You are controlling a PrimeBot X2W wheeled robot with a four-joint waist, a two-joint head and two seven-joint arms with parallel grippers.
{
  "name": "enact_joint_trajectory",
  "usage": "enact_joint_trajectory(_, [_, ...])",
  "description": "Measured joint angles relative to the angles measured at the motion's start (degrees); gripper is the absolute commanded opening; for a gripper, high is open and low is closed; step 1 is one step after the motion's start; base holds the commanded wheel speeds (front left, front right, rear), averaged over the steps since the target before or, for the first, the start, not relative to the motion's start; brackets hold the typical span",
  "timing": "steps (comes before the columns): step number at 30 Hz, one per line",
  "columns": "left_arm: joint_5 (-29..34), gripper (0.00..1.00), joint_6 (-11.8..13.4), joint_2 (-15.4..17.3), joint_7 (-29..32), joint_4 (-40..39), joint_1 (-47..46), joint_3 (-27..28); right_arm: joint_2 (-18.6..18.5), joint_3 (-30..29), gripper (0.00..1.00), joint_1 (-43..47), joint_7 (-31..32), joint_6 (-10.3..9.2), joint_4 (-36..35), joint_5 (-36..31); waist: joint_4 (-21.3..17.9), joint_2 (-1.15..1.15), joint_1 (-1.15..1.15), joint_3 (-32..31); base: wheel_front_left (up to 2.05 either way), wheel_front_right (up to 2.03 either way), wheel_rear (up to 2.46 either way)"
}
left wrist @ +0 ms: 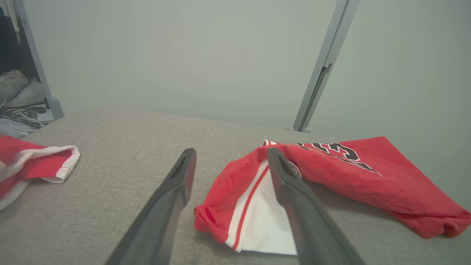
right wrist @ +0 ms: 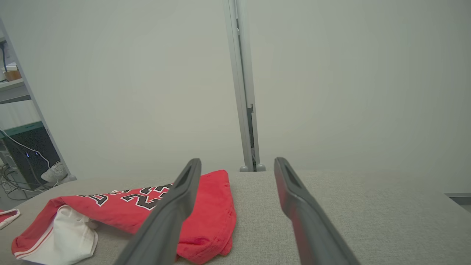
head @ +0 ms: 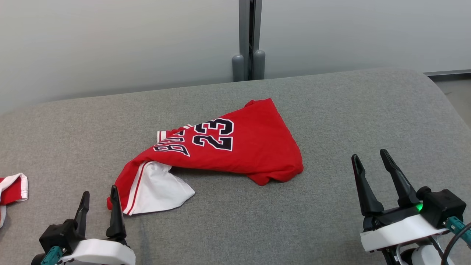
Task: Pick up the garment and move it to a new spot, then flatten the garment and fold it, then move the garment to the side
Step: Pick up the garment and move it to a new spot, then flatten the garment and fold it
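The garment point(head: 235, 147) is a red jersey with a black "23" and a white lining showing at its near-left corner. It lies crumpled in the middle of the grey cushioned surface point(head: 331, 110). My left gripper point(head: 99, 197) stands open at the lower left, just short of the jersey's white corner, touching nothing. In the left wrist view the garment point(left wrist: 331, 173) lies ahead and to the right of the left gripper point(left wrist: 232, 152). My right gripper point(head: 369, 156) stands open at the lower right, well clear of the jersey. The right wrist view has the garment point(right wrist: 128, 206) to the left of the right gripper point(right wrist: 237, 162).
A second red and white piece of cloth point(head: 13, 189) lies at the surface's left edge and shows as cloth point(left wrist: 33, 162) in the left wrist view. A grey post point(head: 249, 40) stands behind the surface against a pale wall. Shoes point(left wrist: 18, 90) and cables sit at the far left.
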Motion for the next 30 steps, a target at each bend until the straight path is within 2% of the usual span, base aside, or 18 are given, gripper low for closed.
enact_joint_trajectory(14, [1.96,1.00,-1.44,-0.67,0.00,1.21,-1.01,1.59,0.46,-0.99,1.00,0.01,0.00,0.00,0.49,-0.04,-0.03,0.00,0.00,-0.43,0.00,0.00,0.00])
enact_joint_trajectory(30, [1.80,1.00,-1.43,-0.74,0.00,1.89,-1.11,0.97,0.73,-0.46,1.00,0.01,0.00,0.00,0.63,0.02,-0.14,0.00,0.00,-1.02,0.00,0.00,0.00])
